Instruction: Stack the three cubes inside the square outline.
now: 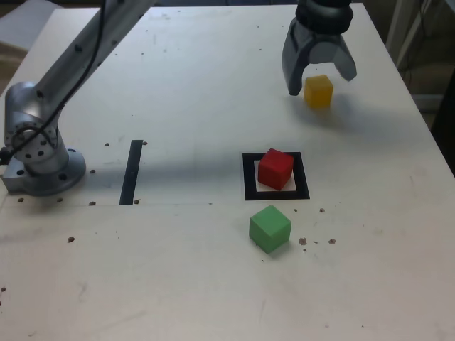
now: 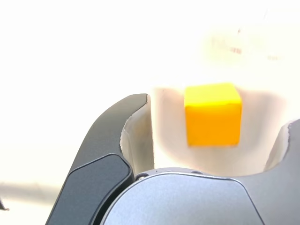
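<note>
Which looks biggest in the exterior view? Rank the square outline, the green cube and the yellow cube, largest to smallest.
1. The square outline, clearly the widest.
2. The green cube.
3. The yellow cube.

The green cube lies nearer the camera than the yellow one, so they may really be alike in size.

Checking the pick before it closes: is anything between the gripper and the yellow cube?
Nothing visible. The gripper hangs open over the yellow cube, and the wrist view shows the cube lying in the gap between the jaws with bare table around it. The red cube and green cube sit well away.
</note>
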`<action>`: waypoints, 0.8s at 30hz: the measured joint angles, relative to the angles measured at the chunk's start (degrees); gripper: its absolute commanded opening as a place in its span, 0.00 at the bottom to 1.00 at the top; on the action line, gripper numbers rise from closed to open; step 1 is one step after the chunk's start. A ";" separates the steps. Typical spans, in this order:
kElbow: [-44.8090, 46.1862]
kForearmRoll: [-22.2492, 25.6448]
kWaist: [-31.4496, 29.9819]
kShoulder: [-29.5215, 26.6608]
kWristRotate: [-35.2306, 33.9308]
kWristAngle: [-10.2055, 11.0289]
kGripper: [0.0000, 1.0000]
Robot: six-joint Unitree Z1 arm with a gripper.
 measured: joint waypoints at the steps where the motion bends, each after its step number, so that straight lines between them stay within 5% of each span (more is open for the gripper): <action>1: -0.41 -0.06 0.06 0.47 0.00 -0.06 0.82; 9: -2.23 -1.14 0.07 2.99 -0.20 -0.91 0.72; 18: -3.00 -1.85 0.10 3.71 -1.03 -0.50 0.36; 24: -3.47 -2.77 0.02 3.71 -0.97 -1.30 0.33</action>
